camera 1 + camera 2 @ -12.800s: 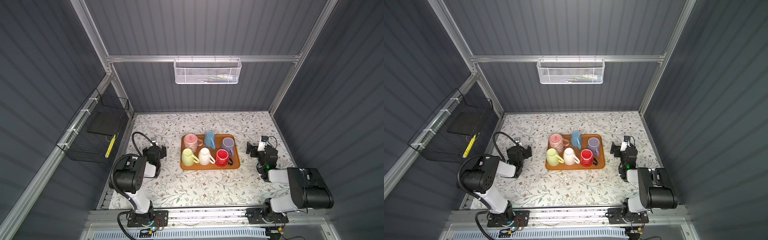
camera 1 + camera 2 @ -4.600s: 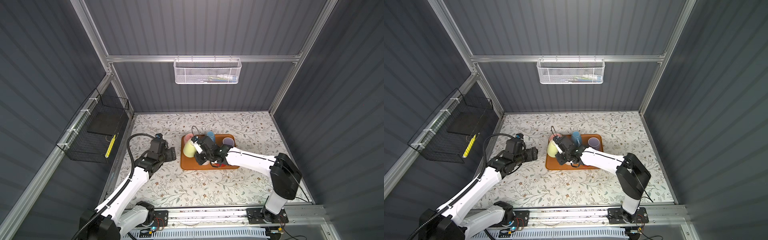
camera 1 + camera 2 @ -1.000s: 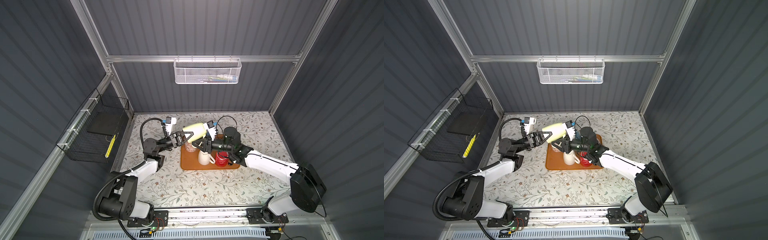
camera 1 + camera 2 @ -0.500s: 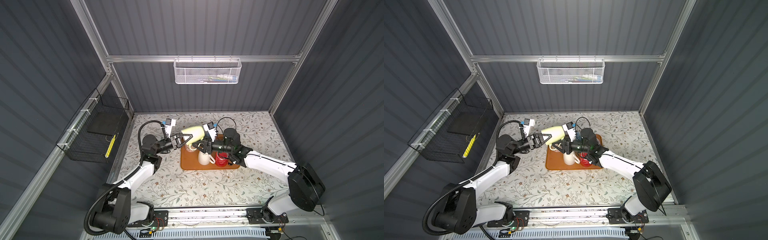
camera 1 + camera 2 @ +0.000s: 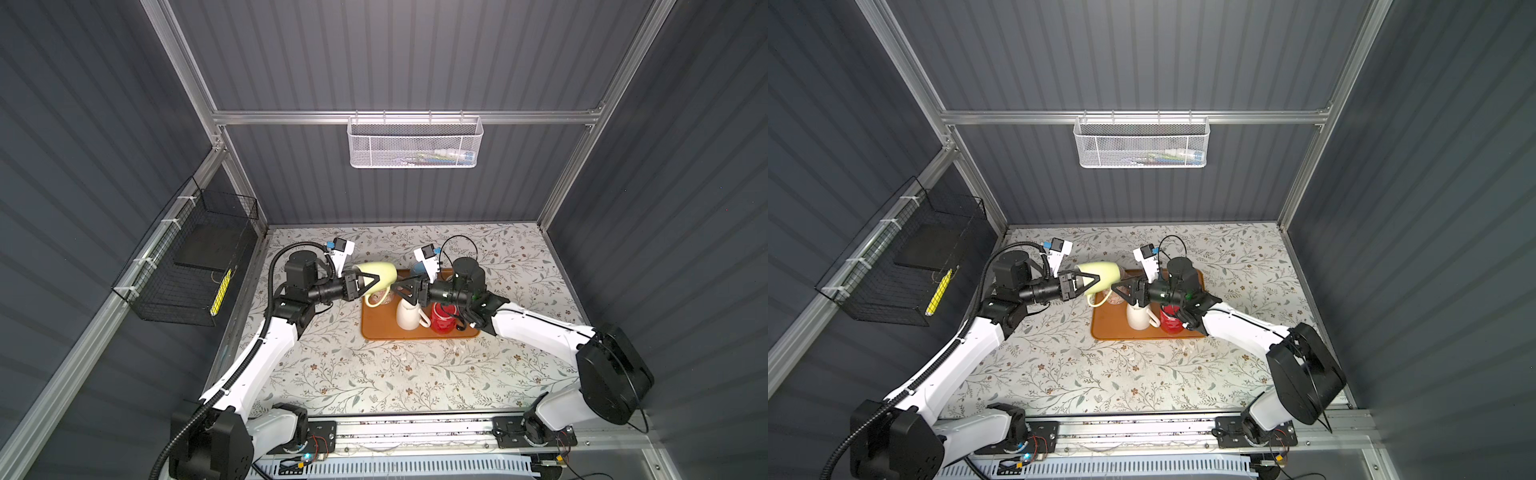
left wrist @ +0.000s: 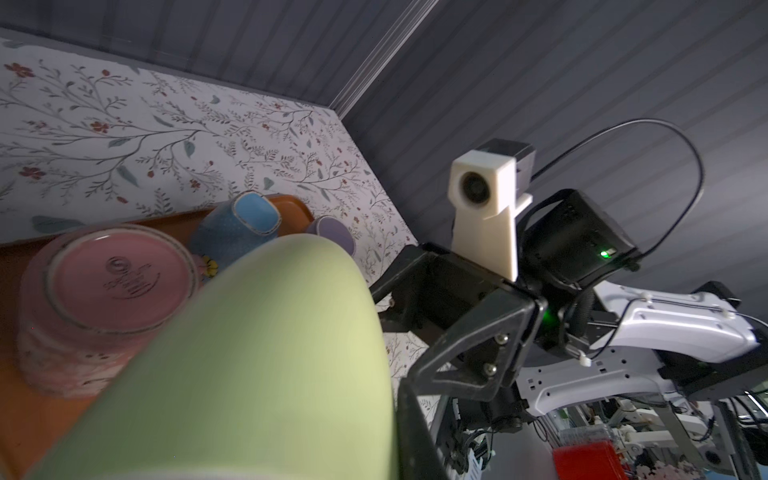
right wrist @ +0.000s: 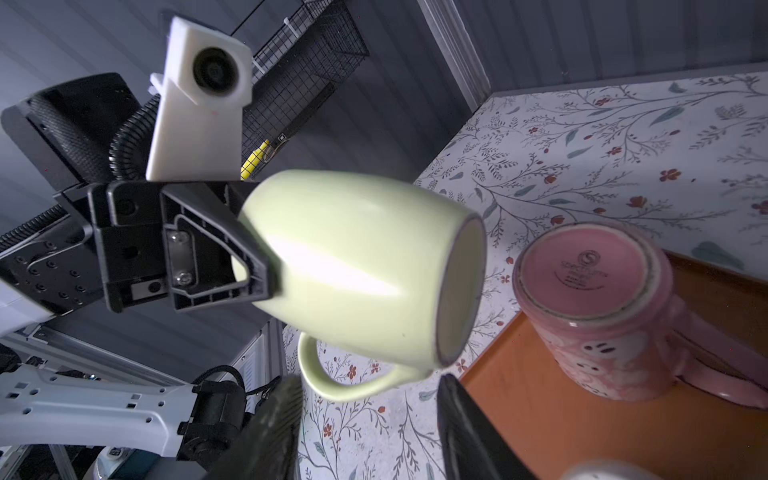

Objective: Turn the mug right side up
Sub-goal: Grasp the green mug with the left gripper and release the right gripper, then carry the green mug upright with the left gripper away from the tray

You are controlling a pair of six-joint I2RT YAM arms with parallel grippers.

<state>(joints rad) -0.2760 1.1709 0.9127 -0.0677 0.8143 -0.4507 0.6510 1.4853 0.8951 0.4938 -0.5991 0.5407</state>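
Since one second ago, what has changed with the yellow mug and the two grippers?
The right gripper opened and let go of the yellow mug. The left gripper still clamps its rim and carried it slightly left, sideways in the air. The white mug, red mug and pink mug stayed on the tray.

The left gripper [image 5: 374,281] clamps a pale green mug [image 5: 384,271] sideways in the air over the orange tray's [image 5: 374,332] left edge. The right gripper [image 5: 400,288] points at it from just beside. A white mug [image 5: 409,316] and a red mug [image 5: 442,322] sit on the tray.
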